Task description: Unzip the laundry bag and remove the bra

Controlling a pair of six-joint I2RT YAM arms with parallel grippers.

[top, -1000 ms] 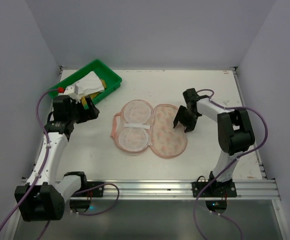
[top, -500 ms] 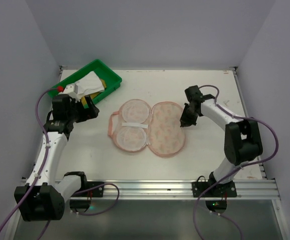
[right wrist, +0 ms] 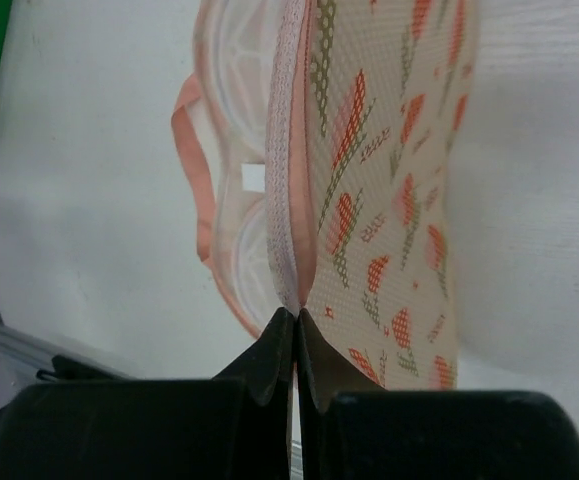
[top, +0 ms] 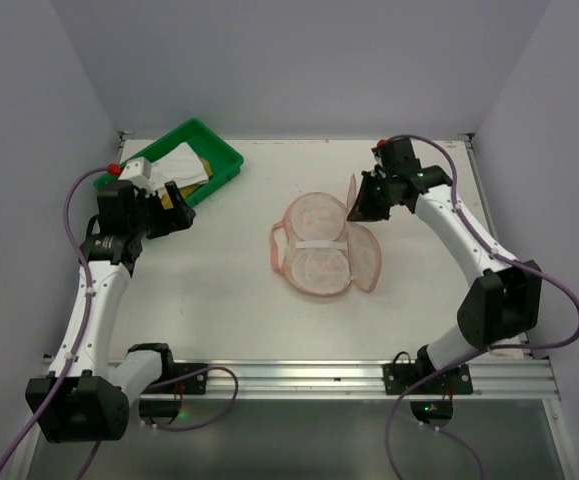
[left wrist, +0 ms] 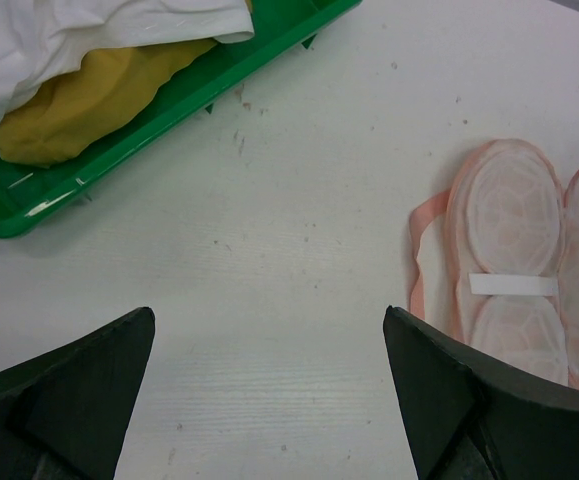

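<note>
Laundry bag [top: 319, 255] lies unzipped and spread open, just right of the desk [top: 219, 320] centre. Right jaws are pinched together on the pink zip trim [right wrist: 291, 150] of the printed half [right wrist: 389, 180], which stands raised on edge toward the far right corner. The other half lies flat, showing two round cups and a white band [top: 319, 245]; cannot tell if that is the bra. Left jaws are wide apart, holding nothing, hovering near the green tray [left wrist: 199, 100] at the far left corner.

Judgement: hold the flap up without tugging, or the bag may slide. Bring the left jaws in low and take the contents by an edge.
</note>
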